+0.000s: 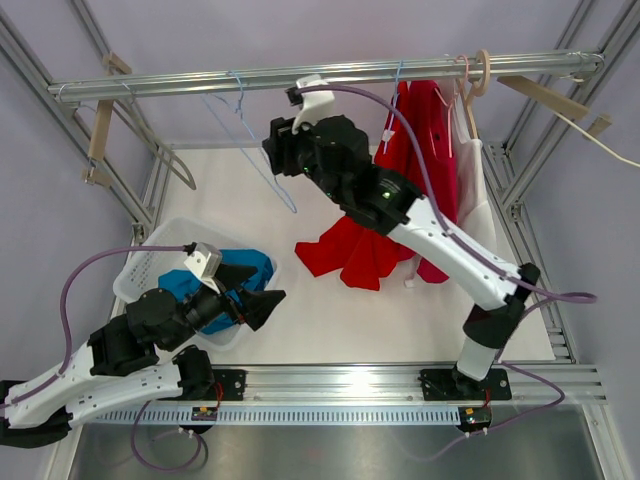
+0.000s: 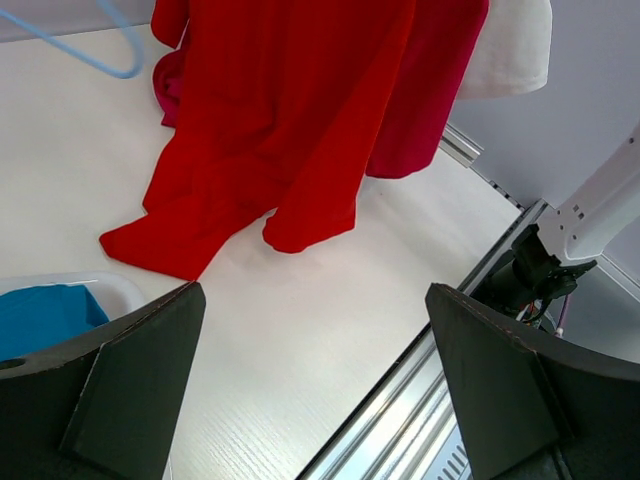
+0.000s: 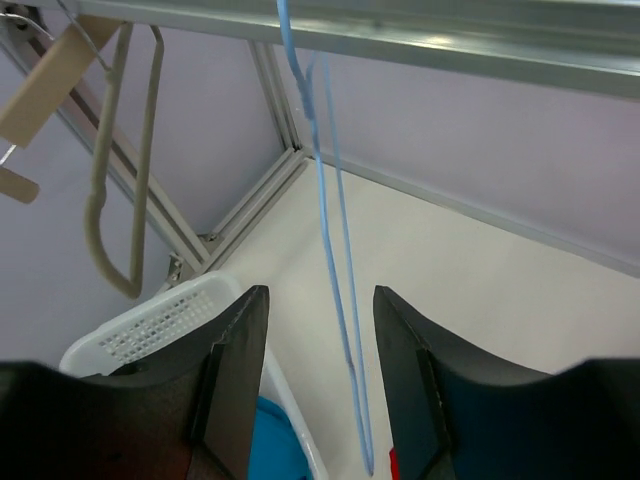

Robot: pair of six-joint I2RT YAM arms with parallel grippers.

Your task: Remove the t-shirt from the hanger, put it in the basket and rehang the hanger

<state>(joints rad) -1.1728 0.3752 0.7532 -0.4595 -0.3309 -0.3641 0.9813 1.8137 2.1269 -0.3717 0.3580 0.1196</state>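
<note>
Reaching at the rail, t-shirt not yet off its hanger.
My right jaws (image 3: 320, 300) stand part open just beside the bare blue hanger (image 3: 335, 250) at 12 o'clock on the rail (image 1: 180, 84), gripping nothing. My left jaws (image 2: 315, 292) gape empty at 8 o'clock by the basket (image 1: 140, 275). The red t-shirt (image 1: 425, 130) hangs at 1 o'clock, its hem pooled on the desk (image 1: 330, 320); its hanger is probably buried in cloth. Next, I judge, I should swing right to 1 o'clock and pinch a shoulder.
</note>
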